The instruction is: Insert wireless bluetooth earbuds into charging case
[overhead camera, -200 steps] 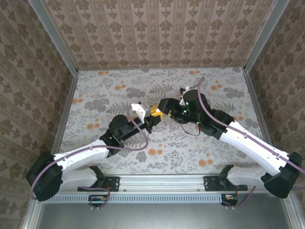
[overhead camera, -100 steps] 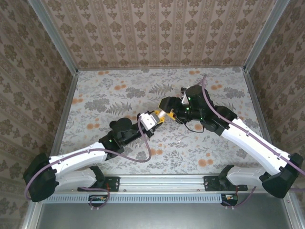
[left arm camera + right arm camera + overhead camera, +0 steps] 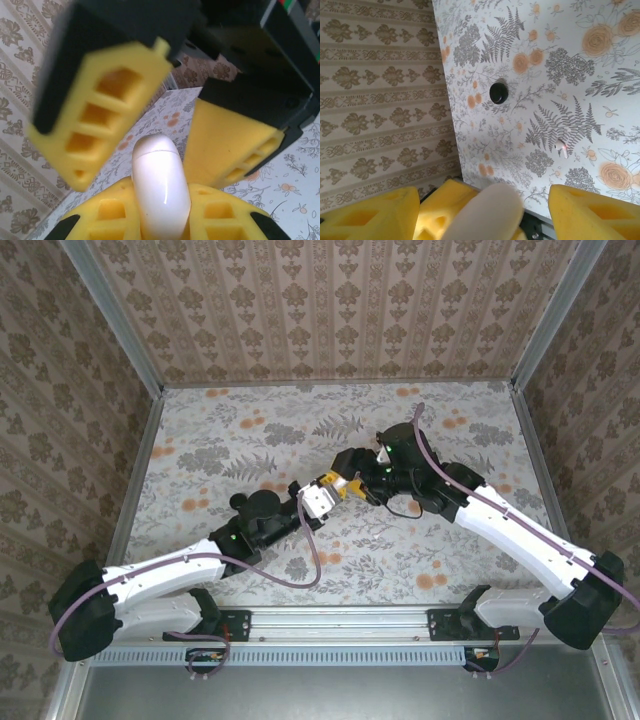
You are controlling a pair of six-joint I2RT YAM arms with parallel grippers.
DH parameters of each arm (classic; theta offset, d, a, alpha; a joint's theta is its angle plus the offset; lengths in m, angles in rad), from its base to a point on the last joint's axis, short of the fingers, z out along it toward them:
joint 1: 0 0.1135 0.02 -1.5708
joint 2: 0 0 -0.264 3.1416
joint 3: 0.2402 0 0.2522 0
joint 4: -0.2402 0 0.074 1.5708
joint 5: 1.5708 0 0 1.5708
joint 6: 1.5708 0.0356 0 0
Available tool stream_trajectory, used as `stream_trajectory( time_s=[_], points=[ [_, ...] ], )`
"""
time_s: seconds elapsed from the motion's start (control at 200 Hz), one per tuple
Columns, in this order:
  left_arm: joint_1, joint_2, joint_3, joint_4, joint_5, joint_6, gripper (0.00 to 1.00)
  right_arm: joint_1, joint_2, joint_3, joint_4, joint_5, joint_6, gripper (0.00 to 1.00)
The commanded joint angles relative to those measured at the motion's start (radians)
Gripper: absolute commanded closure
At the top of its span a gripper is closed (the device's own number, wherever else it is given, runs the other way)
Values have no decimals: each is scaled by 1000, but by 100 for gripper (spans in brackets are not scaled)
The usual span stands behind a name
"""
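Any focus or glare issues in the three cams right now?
Left wrist: the right tool is soft, too close to the lens; a glare streak runs down the charging case. Right wrist: its fingers and the case blur in the foreground, the table behind is sharp. Top external: even light, sharp, no glare.

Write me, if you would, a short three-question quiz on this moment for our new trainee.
1. True or false: the left end effector is shut on the white charging case.
2. The right end effector has its jaws: A) open, one on either side of the case; B) clamped on an earbud; C) shut on nothing.
3. In the right wrist view, what colour is the small round object lying on the table?
Key: 1 true; 2 A; 3 black.
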Motion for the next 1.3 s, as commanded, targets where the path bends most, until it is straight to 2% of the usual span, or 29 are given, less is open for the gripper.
stream_trajectory(
  time_s=[0.0, 0.075, 0.22, 0.445, 0.59, 0.72, 0.835, 0.92, 1.09, 1.295],
  points=[
    [5, -26, 14, 62, 29, -34, 94, -5, -24, -31, 84, -31, 54, 30],
    [5, -20, 15, 82, 34, -56, 94, -4, -14, -36, 117, -52, 68, 31],
    [6, 5, 34, 89, 25, -93, 94, -1, 11, -32, 153, -91, 85, 39],
    [6, 39, 54, 72, 8, -117, 93, -1, 12, -40, 174, -86, 87, 67],
    [6, 52, 69, 42, 8, -124, 90, -3, 17, -32, 175, -86, 64, 77],
    [8, 52, 76, 17, 0, -156, 76, -8, 16, -41, 203, -85, 34, 82],
    [21, 39, 76, -6, 13, -219, 58, -19, 14, -46, 212, -80, 2, 84],
    [33, 28, 77, -27, 31, -264, 50, -30, 13, -53, 222, -83, -5, 85],
    [71, -1, 67, -60, 69, -376, 41, -60, 22, -60, 238, -107, -48, 87],
    [158, -41, 64, -110, 164, -529, 37, -96, 31, -64, 253, -164, -123, 94]
  ],
)
